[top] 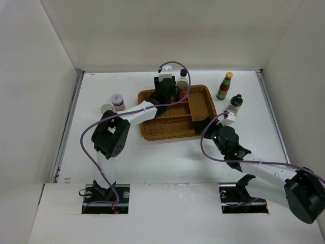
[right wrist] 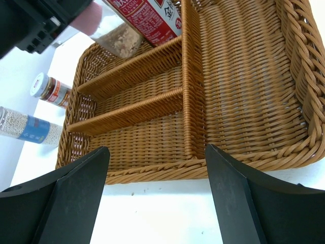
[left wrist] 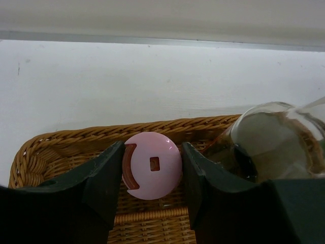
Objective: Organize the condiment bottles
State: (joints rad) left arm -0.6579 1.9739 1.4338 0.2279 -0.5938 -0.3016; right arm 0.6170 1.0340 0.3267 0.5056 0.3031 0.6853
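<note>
L tool [left wrist: 152, 155] clamped on round pink-lidded jar [left wrist: 152, 173] in brown wicker divided tray [left wrist: 66, 140]; R tool [right wrist: 156, 168] released, empty.

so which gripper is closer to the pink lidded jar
Left. The left gripper grips the pink-lidded jar between its fingers at the wicker tray's far side. The right gripper is open at the tray's near right corner, well apart from the jar.

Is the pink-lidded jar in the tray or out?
In: the pink-lidded jar, held in the left tool, is within the tray rim, wicker around it.
</note>
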